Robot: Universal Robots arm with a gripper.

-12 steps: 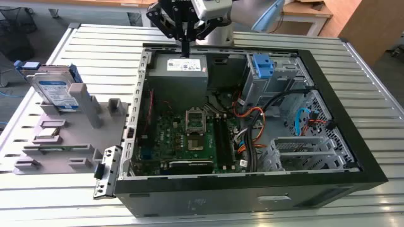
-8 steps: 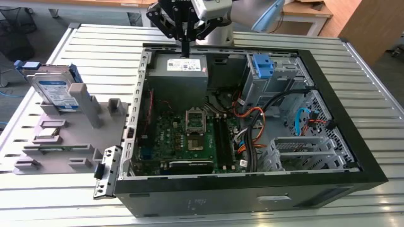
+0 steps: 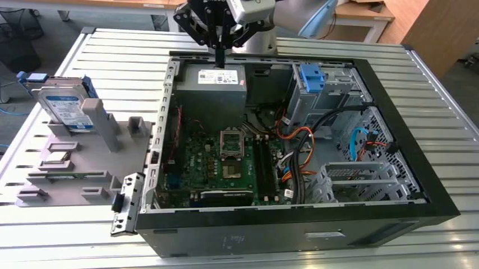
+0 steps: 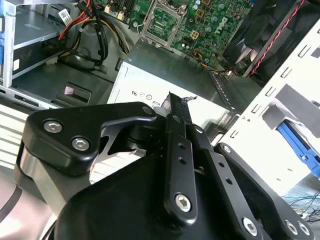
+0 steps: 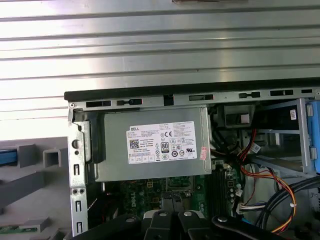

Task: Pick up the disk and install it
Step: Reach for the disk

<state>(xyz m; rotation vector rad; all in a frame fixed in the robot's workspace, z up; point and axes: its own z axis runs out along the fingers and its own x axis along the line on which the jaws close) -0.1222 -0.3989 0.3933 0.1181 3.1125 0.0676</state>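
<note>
Found the gripper [image 3: 220, 63] at top centre of the exterior view, jaws pressed together on nothing, tip just above the power-supply box [image 3: 213, 84]. Located the disk [image 3: 66, 109] at upper left, standing on edge in the grey fixture [image 3: 75, 162], outside the computer case [image 3: 262, 235], well apart from the gripper.

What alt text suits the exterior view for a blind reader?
A black gripper, jaws shut, hangs over the grey power-supply box in an open black computer case. The silver rectangular disk in its blue frame stands in a grey holder at the exterior view's left.
</note>
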